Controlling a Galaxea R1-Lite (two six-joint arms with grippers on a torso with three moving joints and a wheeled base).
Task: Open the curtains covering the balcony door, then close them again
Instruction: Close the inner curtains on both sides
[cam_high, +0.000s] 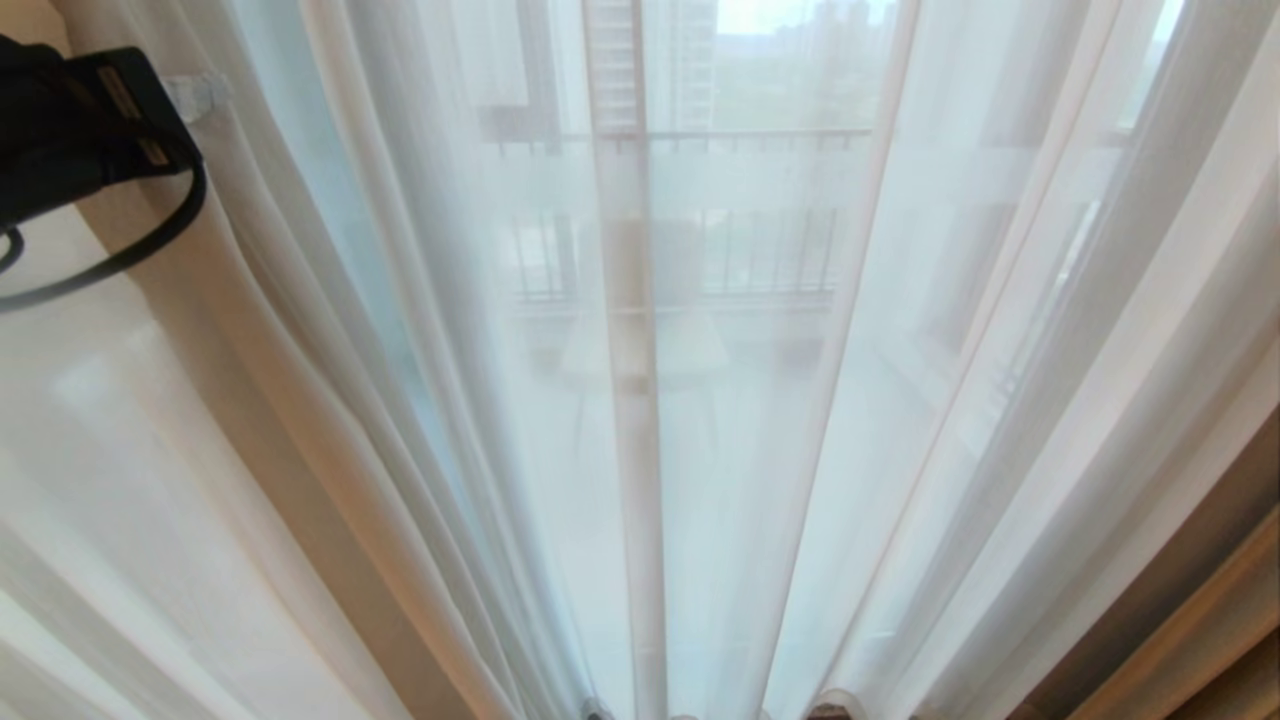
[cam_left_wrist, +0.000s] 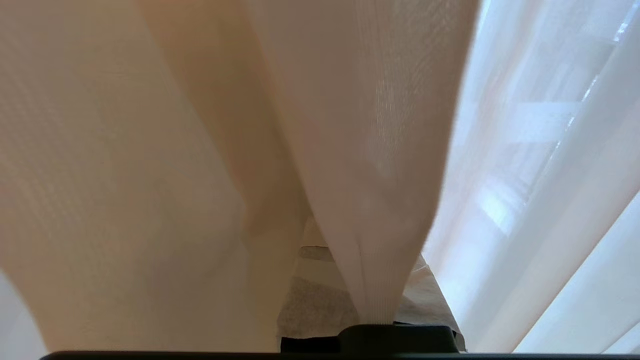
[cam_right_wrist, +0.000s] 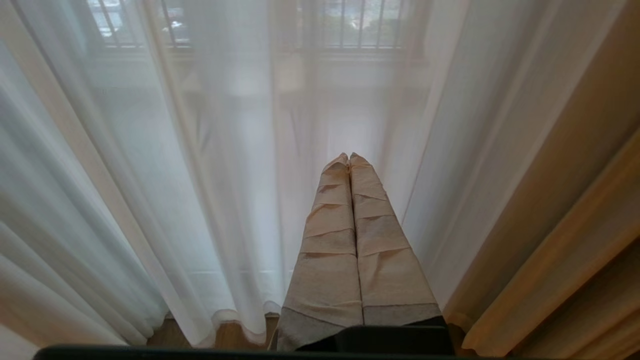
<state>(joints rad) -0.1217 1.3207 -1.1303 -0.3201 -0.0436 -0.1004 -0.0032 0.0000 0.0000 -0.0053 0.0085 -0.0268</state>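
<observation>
The left arm (cam_high: 70, 130) shows as a black, blocky housing with small gold-brown labels on its face and a thin black cable looping out beneath it. The left pincer (cam_left_wrist: 370, 300) has fingers wrapped in pale beige-grey tape over a black base. The right pincer (cam_right_wrist: 350, 159) has two long tapering fingers (cam_right_wrist: 327, 235) banded in overlapping creased beige tape, dark at the root.

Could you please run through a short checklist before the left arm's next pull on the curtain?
1. Left gripper shut on the thick beige curtain: ok.
2. Right gripper shut, empty, short of the sheer curtain: ok.
3. Sheer curtain not caught in the left grip: cannot tell.
4. Sheer layer drawn open: not ok, it covers the glass.
5. Balcony door behind the sheer shut: cannot tell.
</observation>
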